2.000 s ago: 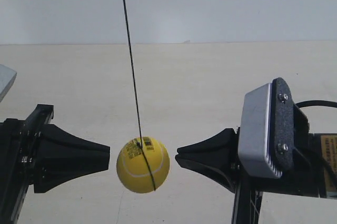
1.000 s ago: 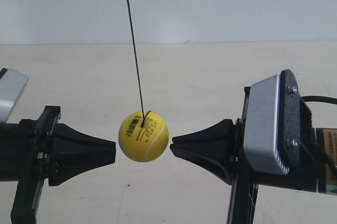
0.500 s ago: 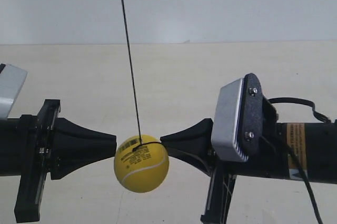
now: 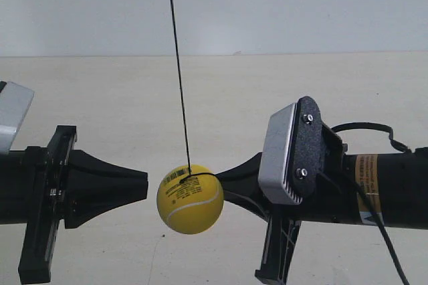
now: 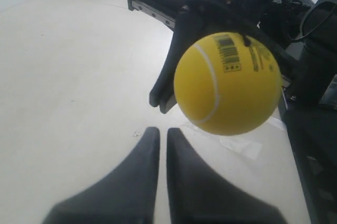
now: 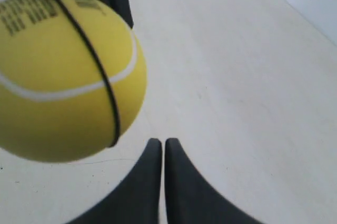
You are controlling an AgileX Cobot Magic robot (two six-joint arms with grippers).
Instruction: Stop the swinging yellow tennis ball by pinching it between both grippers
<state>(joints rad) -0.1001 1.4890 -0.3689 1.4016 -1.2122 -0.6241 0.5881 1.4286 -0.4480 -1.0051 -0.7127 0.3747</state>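
The yellow tennis ball [image 4: 190, 199] hangs on its thin black string [image 4: 178, 71] between two black wedge-shaped grippers. The gripper at the exterior view's left [image 4: 146, 186] points at the ball with a small gap to it. The tip of the gripper at the exterior view's right [image 4: 222, 179] meets the ball's upper edge. In the left wrist view the ball [image 5: 227, 83] floats off to one side of my shut left gripper [image 5: 159, 131]. In the right wrist view the ball [image 6: 63, 77] is very close, beside my shut right gripper [image 6: 159, 142].
A pale table surface [image 4: 221, 98] lies under everything, with a white wall [image 4: 267, 4] behind. The arm at the exterior view's right carries a grey-silver plate [image 4: 277, 154] and a looping black cable [image 4: 368, 128]. The opposite gripper's body [image 5: 210, 3] fills the upper right of the left wrist view.
The arm at the exterior view's right has pushed in toward the ball over the last second. The ball has swung slightly toward that arm. The other arm has edged in too.
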